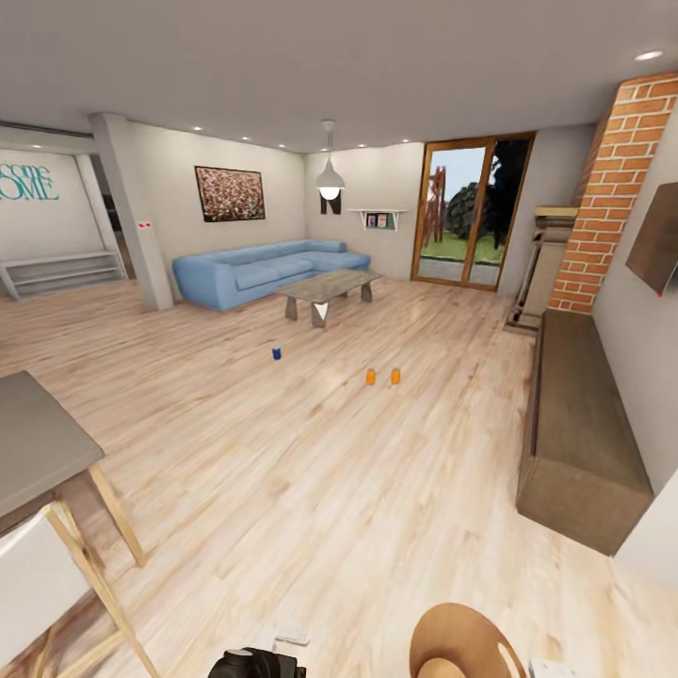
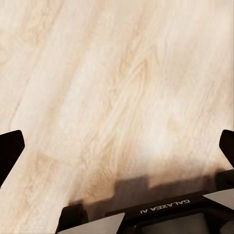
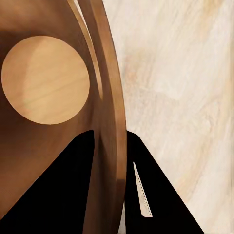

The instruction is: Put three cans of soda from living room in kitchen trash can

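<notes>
Three cans of soda stand upright on the wood floor of the living room. One shows blue (image 1: 277, 353), and two orange ones (image 1: 371, 377) (image 1: 395, 376) stand side by side to its right, all far ahead of me. The brown tash can (image 1: 460, 644) sits at the bottom edge of the head view. In the right wrist view my right gripper (image 3: 108, 135) is shut on the tash can's rim (image 3: 114, 97), one finger inside and one outside. My left gripper (image 2: 119, 144) hangs open over bare floor, holding nothing.
A blue corner sofa (image 1: 264, 268) and coffee table (image 1: 326, 286) stand behind the cans. A low brown cabinet (image 1: 579, 433) and a brick fireplace (image 1: 612, 188) line the right wall. A grey table (image 1: 38, 443) and white chair (image 1: 42, 579) are close on my left.
</notes>
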You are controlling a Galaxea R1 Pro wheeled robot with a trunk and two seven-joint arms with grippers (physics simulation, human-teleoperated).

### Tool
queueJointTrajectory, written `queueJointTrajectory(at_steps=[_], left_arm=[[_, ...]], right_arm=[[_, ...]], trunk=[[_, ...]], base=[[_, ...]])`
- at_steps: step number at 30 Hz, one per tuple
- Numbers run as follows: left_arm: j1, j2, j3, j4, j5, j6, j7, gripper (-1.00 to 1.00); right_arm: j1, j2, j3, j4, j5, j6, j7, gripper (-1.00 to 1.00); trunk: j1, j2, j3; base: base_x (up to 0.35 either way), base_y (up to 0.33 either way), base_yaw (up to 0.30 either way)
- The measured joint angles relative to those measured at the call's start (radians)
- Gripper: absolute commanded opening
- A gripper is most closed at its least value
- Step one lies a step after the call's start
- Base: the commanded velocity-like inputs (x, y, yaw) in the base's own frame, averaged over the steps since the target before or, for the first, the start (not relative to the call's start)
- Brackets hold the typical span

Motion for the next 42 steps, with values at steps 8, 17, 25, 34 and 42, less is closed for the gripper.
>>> queueJointTrajectory(at_steps=[8,17,25,34,42], left_arm=[[-0.009,0.009,-0.002,-0.013,-0.002,0.011,-0.006,1.0],[-0.009,0.009,-0.002,-0.012,-0.002,0.011,-0.006,1.0],[-0.009,0.009,-0.002,-0.012,-0.002,0.011,-0.006,1.0],[-0.003,0.005,-0.003,-0.013,-0.001,0.004,-0.006,1.0],[-0.002,0.0,-0.003,0.025,0.0,-0.011,-0.006,1.0]], right_arm=[[0.004,-0.008,0.005,-0.009,0.041,0.015,-0.001,-1.0],[0.004,-0.008,0.004,-0.009,0.059,0.015,-0.001,-1.0],[0.004,-0.008,0.004,-0.009,0.075,0.015,-0.001,-1.0],[-0.017,0.012,0.009,-0.027,0.084,0.033,0.0,-1.0],[-0.065,0.026,0.005,-0.224,0.043,0.405,-0.004,-1.0]], trunk=[[0.0,0.0,0.0],[0.0,0.0,0.0],[0.0,0.0,0.0],[0.0,0.0,0.0],[0.0,0.0,0.0]], base=[[0.109,-0.066,0.0],[0.0,0.0,0.0],[0.0,0.0,0.0],[0.114,0.0,0.0],[0.328,0.0,0.0]])
